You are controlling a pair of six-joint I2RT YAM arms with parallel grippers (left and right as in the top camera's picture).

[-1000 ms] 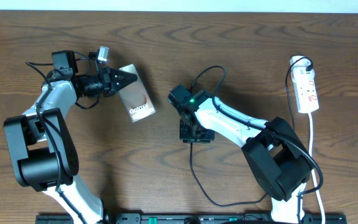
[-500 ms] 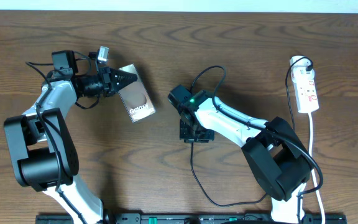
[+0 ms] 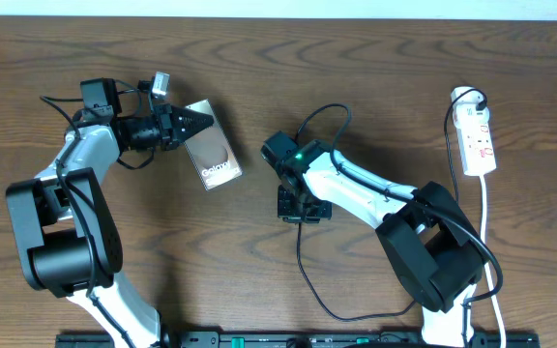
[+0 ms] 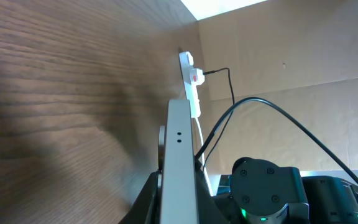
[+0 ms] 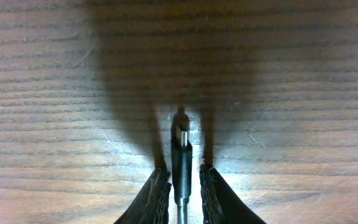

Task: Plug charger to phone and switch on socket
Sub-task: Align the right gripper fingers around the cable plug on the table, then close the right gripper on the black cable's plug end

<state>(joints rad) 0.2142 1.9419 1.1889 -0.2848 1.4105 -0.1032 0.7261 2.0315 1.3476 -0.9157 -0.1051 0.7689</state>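
noting the left gripper (image 3: 204, 122) at the left half of the table (image 3: 259, 58), toward the far edge, pointing to the right. its jaws are fully closed on the far corner of the phone (image 3: 215, 148), which extends from the fingertips toward the table's centre, back face up, "galaxy" lettering legible. the left wrist view shows the phone (image 4: 179, 168) edge-on, rising from between the dark fingers.

right gripper (image 5: 182, 175) stands near the table's centre, pointing straight down at the surface. its fingers (image 5: 160, 193) are nearly together, one on each side of the charger (image 5: 181, 158) plug. a thin gap shows on the right side; on the left side contact cannot be confirmed. the plug lies flat on the wood between the pads, metal tip pointing away from the wrist. the charger cable runs from the gripper toward the near edge and loops rightward.

socket (image 3: 478, 140) lies along the right edge near the far corner, well apart from both grippers, black plug at its far end.
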